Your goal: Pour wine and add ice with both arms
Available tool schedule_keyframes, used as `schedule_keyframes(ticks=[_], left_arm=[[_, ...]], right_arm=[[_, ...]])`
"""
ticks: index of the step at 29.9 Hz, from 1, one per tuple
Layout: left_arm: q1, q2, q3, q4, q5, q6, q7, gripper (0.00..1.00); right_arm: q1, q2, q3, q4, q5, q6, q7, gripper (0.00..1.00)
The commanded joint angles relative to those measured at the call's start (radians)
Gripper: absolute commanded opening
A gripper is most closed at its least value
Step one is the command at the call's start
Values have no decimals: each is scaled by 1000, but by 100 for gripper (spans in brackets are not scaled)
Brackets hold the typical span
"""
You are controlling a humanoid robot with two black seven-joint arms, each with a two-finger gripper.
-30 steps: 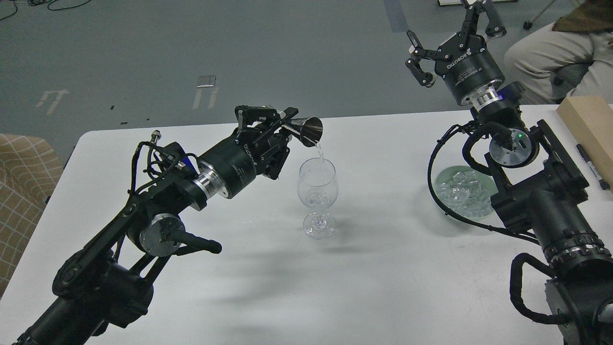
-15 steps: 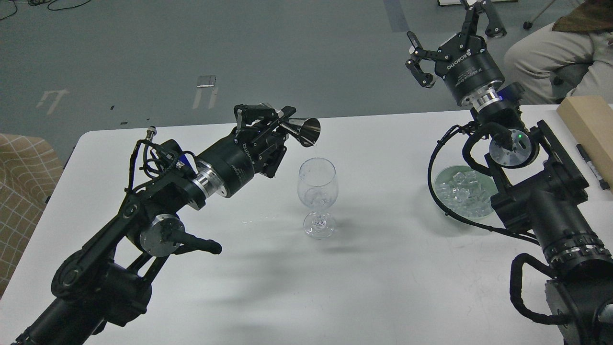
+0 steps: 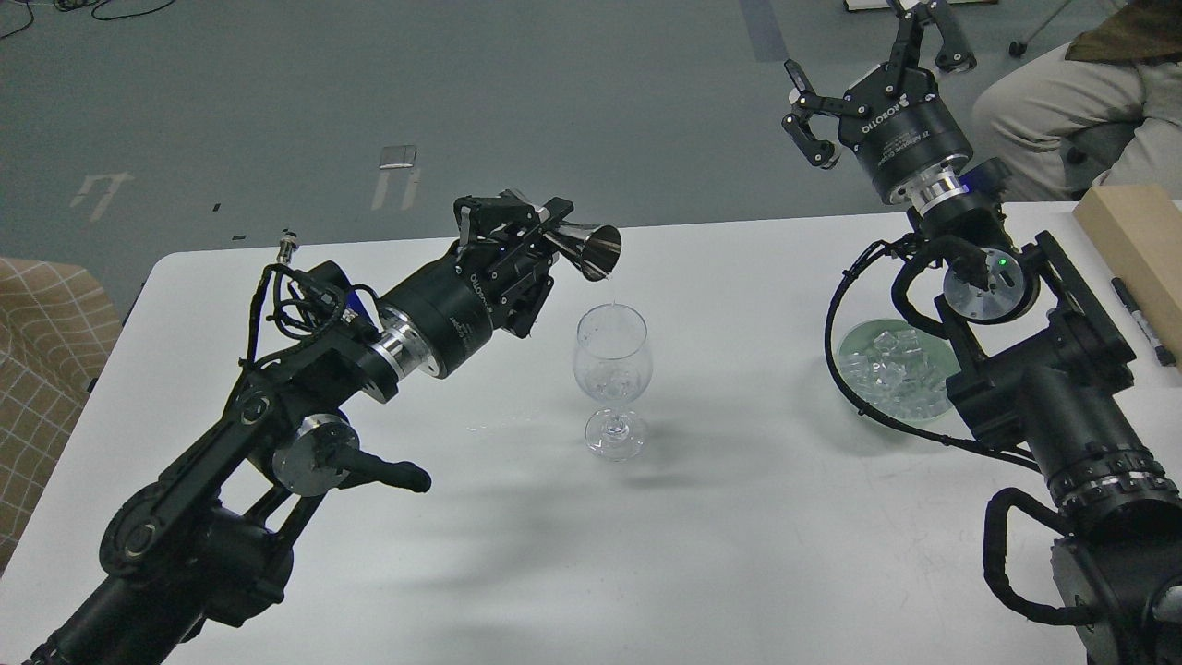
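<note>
- One polished metal jigger, a double cone with a flared mouth, is clamped at its waist by the left gripper; it lies nearly on its side, mouth toward the right and just above the glass rim.
- One clear stemmed wine glass stands upright on the smooth white tabletop, round foot flat, with a little near-colourless wine at the bottom of its bowl (hard to make out through the glass).
- One shallow pale green bowl sits to the right, heaped with glassy cubes of ice, too many and too jumbled to count; the right arm partly covers it.
- The right gripper hangs high above the far edge of the tabletop, its two black fingers spread wide apart and holding nothing.
- Both arms are matte black with silver rings and looping cables.
- A second ago a thin stream ran from the jigger into the glass; now no more than a trailing drop shows at the lip, and the jigger sits slightly higher.
</note>
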Motion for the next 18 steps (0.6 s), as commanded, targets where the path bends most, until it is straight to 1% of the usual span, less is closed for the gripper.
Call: schedule_keyframes(ticks=[1, 8, 18], left_arm=[[2, 1, -1, -11, 46, 0, -10, 8], [2, 4, -1, -25, 74, 0, -13, 8], [3, 4, -1, -33, 135, 0, -30, 8]], right_arm=[[1, 0, 0, 0, 0, 0, 0, 100], [-1, 0, 0, 2, 0, 0, 0, 100], [-1, 0, 0, 3, 2, 0, 0, 100]])
